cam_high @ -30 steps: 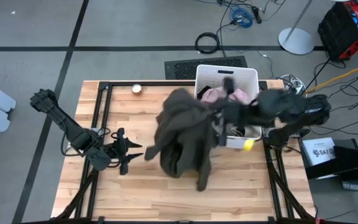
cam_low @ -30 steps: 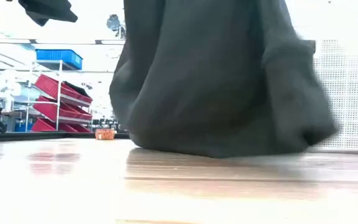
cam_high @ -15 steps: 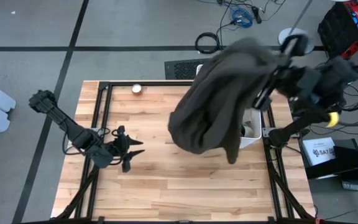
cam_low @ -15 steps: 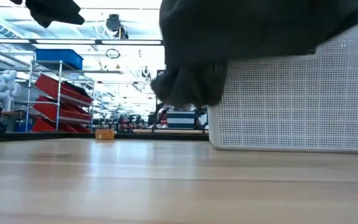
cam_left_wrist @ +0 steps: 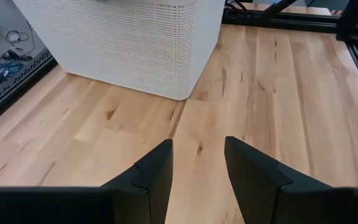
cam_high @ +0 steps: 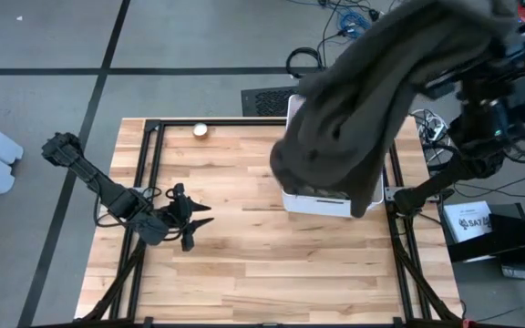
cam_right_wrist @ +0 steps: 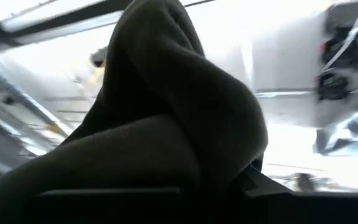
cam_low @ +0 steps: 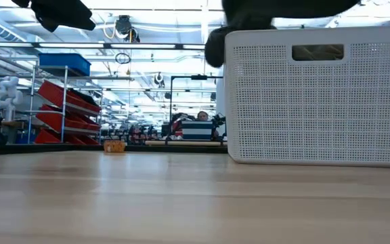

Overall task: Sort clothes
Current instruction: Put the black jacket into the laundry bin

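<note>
Olive garment (cam_high: 363,100) aloft in right gripper (cam_high: 481,46) — left gripper (cam_high: 192,226) low.

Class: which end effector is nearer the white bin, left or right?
Right. The right end effector holds the olive garment high over the white bin; the left end effector waits across the table, open.

Both arms are matte black, built of chunky jointed segments; the left tool (cam_high: 192,228) ends in two flat, tapering black fingers (cam_left_wrist: 149,180) (each with a faint seam line).
</note>
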Available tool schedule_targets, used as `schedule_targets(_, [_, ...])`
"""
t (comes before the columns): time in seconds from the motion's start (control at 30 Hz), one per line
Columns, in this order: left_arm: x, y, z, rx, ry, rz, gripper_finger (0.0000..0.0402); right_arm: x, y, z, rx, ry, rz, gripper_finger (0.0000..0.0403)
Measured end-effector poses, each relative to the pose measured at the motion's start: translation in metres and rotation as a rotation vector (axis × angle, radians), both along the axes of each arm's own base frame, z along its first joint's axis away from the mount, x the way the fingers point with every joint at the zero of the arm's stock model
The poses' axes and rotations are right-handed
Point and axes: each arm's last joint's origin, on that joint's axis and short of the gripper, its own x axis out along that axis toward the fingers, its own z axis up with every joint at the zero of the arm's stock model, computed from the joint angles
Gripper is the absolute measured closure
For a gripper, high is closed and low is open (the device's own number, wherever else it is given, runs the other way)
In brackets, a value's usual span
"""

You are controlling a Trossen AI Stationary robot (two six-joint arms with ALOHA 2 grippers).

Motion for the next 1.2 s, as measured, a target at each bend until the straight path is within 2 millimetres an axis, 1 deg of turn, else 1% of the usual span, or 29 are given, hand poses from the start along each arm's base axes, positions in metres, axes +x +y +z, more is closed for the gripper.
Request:
schedule_targets(0.13, [0.001, 0.001, 0.0, -0.002, -0.007, 0.015, 0.0247, -0.019, -0.007, 0.013, -0.009, -0.027, -0.124, 0.0376])
schedule_targets(0.23, [0.004, 0.003, 0.002, -0.015, -0.027, 0.032, 0.0247, -0.031, -0.014, 0.02, 0.005, -0.037, -0.183, 0.0376])
schedule_targets(0.3, [0.006, 0.005, 0.004, -0.024, -0.045, 0.046, 0.0247, -0.035, -0.018, 0.022, 0.032, -0.008, -0.207, 0.0376])
schedule_targets(0.37, [0.008, 0.008, 0.004, -0.025, -0.051, 0.061, 0.0247, -0.033, -0.022, 0.022, 0.077, 0.048, -0.227, 0.0376])
schedule_targets(0.43, [0.01, 0.011, 0.005, -0.031, -0.06, 0.079, 0.0247, -0.027, -0.027, 0.018, 0.146, 0.128, -0.251, 0.0376])
schedule_targets(0.53, [0.013, 0.014, 0.006, -0.036, -0.072, 0.101, 0.0247, -0.01, -0.036, 0.009, 0.243, 0.239, -0.266, 0.0376])
schedule_targets(0.67, [0.017, 0.017, 0.011, -0.015, -0.104, 0.086, 0.0247, 0.014, -0.055, -0.009, 0.32, 0.327, -0.191, 0.0376])
schedule_targets(0.73, [0.019, 0.017, 0.014, -0.019, -0.125, 0.063, 0.0247, 0.022, -0.068, -0.014, 0.354, 0.307, -0.127, 0.0376])
schedule_targets(0.87, [0.022, 0.016, 0.017, -0.029, -0.147, 0.018, 0.0247, 0.036, -0.092, -0.019, 0.393, 0.229, 0.008, 0.0376])
schedule_targets(0.97, [0.022, 0.016, 0.017, -0.022, -0.146, 0.011, 0.0247, 0.053, -0.115, -0.027, 0.421, 0.24, 0.037, 0.0376])
schedule_targets(1.07, [0.022, 0.016, 0.017, -0.022, -0.146, 0.011, 0.0247, 0.068, -0.146, -0.044, 0.524, 0.305, -0.034, 0.0376])
schedule_targets(1.13, [0.022, 0.016, 0.017, -0.022, -0.145, 0.01, 0.0247, 0.071, -0.168, -0.057, 0.617, 0.335, -0.076, 0.0376])
schedule_targets(1.2, [0.022, 0.016, 0.017, -0.023, -0.144, 0.008, 0.0247, 0.072, -0.184, -0.068, 0.695, 0.377, -0.03, 0.0376])
